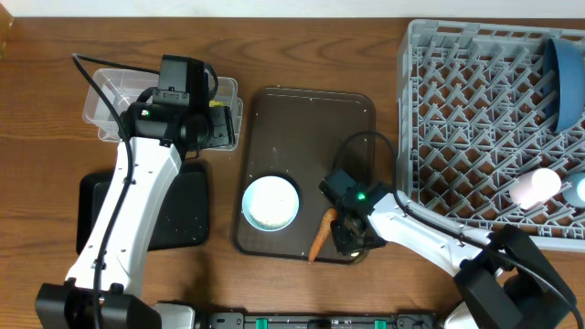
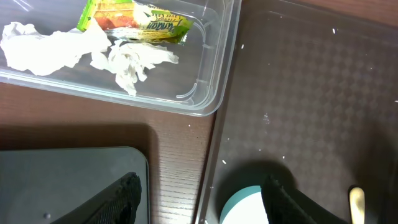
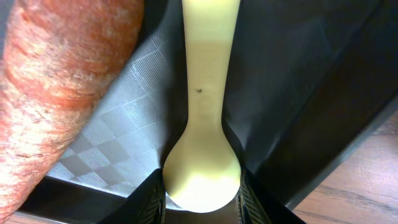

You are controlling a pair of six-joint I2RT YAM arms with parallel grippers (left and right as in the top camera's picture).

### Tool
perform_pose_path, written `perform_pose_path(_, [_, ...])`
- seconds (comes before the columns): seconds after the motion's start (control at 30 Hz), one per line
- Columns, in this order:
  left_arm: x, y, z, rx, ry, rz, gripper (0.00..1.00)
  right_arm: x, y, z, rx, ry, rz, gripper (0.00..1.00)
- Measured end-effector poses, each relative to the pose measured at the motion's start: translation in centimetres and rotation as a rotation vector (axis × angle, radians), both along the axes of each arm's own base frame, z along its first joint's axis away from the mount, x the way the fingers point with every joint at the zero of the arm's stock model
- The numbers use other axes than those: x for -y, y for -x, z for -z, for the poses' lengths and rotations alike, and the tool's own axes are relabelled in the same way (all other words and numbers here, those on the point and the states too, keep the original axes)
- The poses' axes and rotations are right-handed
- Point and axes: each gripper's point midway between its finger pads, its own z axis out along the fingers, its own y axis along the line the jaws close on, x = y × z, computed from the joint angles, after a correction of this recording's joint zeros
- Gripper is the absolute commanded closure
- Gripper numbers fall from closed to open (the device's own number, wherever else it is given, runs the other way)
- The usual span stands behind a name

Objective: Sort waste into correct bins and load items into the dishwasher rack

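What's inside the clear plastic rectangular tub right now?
Crumpled white tissue and a green-and-orange snack wrapper lie in the clear plastic rectangular tub. The wrist view cuts off its far side, and overhead the left arm covers that end, so anything more there is hidden.

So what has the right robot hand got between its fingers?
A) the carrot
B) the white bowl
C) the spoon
C: the right wrist view shows the spoon sitting between the fingers of the right gripper, while the carrot lies off to one side.
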Motion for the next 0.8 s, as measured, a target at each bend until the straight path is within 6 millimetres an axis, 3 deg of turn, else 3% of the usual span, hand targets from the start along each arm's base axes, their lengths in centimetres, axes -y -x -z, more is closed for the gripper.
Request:
perform_pose_path(0.5, [0.0,0.0,0.0,0.0,0.0,0.0,0.35,-1.3,-2.2,-0.3,0.073,-0.062,0.016,0.66])
perform_pose_path(0.8, [0.0,0.0,0.0,0.001,0.0,0.0,0.36,-1.0,-5.1,-1.2,0.128,-0.063,0.041,0.68])
